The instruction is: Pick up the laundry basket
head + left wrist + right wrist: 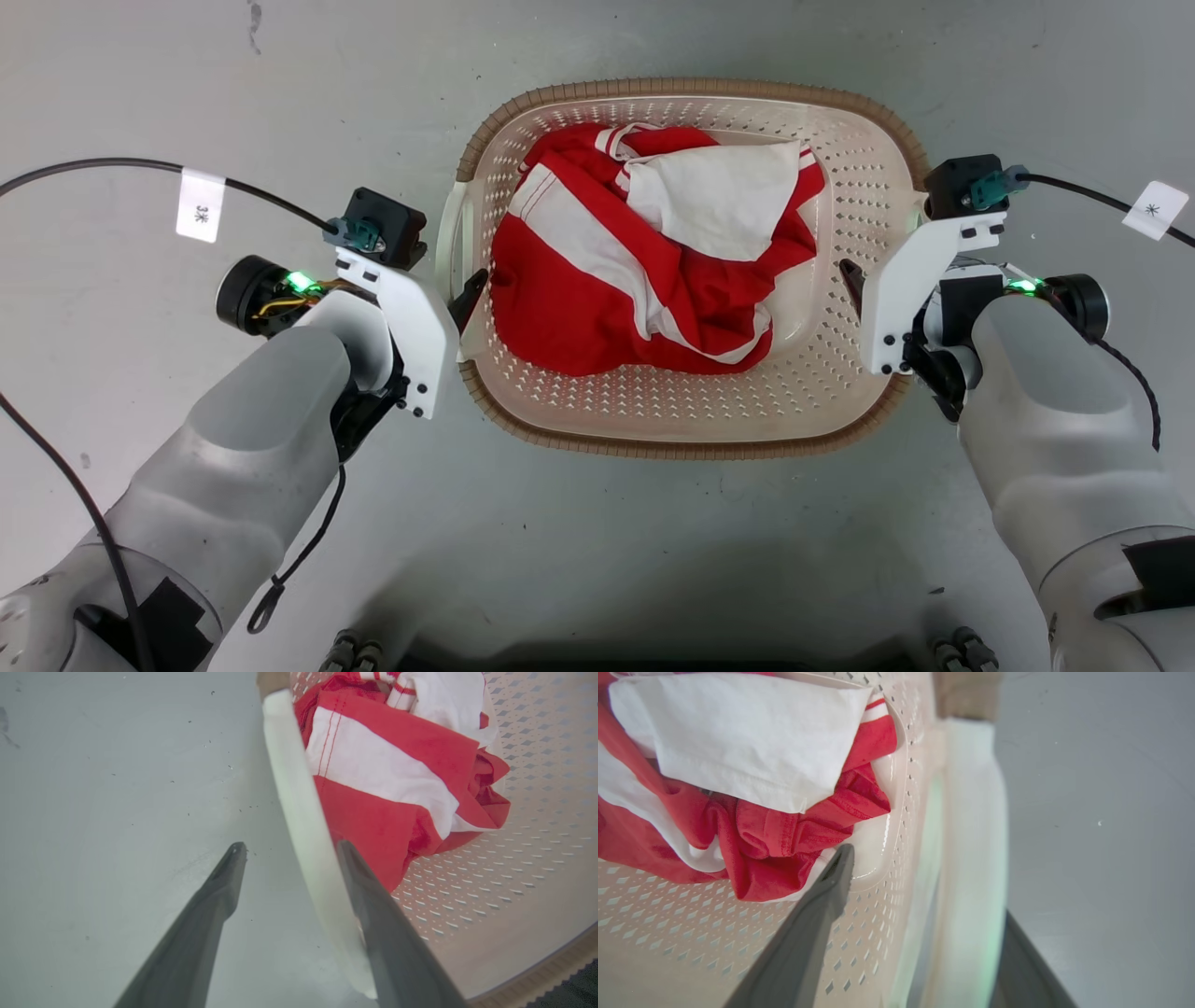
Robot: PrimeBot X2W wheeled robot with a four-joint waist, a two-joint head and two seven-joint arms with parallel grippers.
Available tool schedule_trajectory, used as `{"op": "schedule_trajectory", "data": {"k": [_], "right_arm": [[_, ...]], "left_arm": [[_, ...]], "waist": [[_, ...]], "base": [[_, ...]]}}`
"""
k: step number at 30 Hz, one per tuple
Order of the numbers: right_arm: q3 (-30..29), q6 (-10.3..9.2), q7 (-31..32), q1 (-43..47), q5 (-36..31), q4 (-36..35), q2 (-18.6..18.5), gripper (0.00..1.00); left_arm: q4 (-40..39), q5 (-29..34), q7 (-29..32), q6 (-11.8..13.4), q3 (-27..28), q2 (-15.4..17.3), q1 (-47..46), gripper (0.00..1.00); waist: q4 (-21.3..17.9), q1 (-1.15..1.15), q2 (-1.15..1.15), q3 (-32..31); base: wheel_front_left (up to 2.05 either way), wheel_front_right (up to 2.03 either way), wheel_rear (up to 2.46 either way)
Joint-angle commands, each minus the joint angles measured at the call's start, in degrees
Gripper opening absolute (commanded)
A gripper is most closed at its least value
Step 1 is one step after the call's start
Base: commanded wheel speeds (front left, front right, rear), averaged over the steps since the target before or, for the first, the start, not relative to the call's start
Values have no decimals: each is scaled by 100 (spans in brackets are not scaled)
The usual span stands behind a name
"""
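The laundry basket (691,448), cream perforated plastic with a brown braided rim, sits on the grey floor straight ahead, holding crumpled red and white clothes (653,271). My left gripper (457,303) is open at the basket's left side. In the left wrist view it (290,845) straddles the white side handle (299,812), one finger over the floor and one inside by the clothes. My right gripper (868,280) is open at the right side. In the right wrist view it (927,882) straddles the other handle (976,835), whose edge partly hides the outer finger.
Bare grey floor (187,75) surrounds the basket. Black cables with white tags run off from each wrist, left (112,166) and right (1092,196). My base's dark front edge and wheels (355,653) show along the bottom, just short of the basket.
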Motion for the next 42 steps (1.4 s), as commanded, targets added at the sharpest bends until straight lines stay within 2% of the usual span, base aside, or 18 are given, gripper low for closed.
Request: {"op": "schedule_trajectory", "data": {"k": [1,10,11,12,13,20,27,35,42], "right_arm": [[-15,-2,-21,-84,-34,34,-3,100],[-132,-2,-93,-176,-157,186,-3,100],[-135,-2,-91,-188,-152,193,-3,73],[-141,-2,-104,-196,-141,199,-3,30],[-128,-2,-107,-193,-130,208,-3,0],[-55,-2,-81,-97,-196,251,-27,0],[244,-2,273,68,-35,259,-19,0],[1250,-2,1536,215,554,94,-34,0],[2072,-2,2868,504,1252,-221,-35,0]], "left_arm": [[15,-52,-1,10,-44,27,-59,100],[139,-511,-88,10,-591,11,-238,100],[143,-595,-66,10,-627,-1,-227,100],[137,-673,-50,10,-670,-12,-226,50],[129,-738,-46,10,-711,-17,-242,0],[86,-1076,-133,10,-994,21,-210,0],[-49,-1394,115,-3,-1193,88,0,0],[-545,-1665,1009,2,-1301,567,338,0],[-1313,-2124,2178,1,-1317,1042,668,0]], "waist": [[5,0,0,6],[25,0,0,48],[29,0,0,52],[34,0,0,53],[43,0,0,50],[55,0,0,-121],[15,0,0,-702],[-130,0,0,-1794],[-243,0,0,-2939]], "base": [[0,0,0],[0,0,0],[0,0,0],[0,0,0],[0,0,0],[0,0,0],[0,0,0],[0,0,0],[0,0,0]]}}
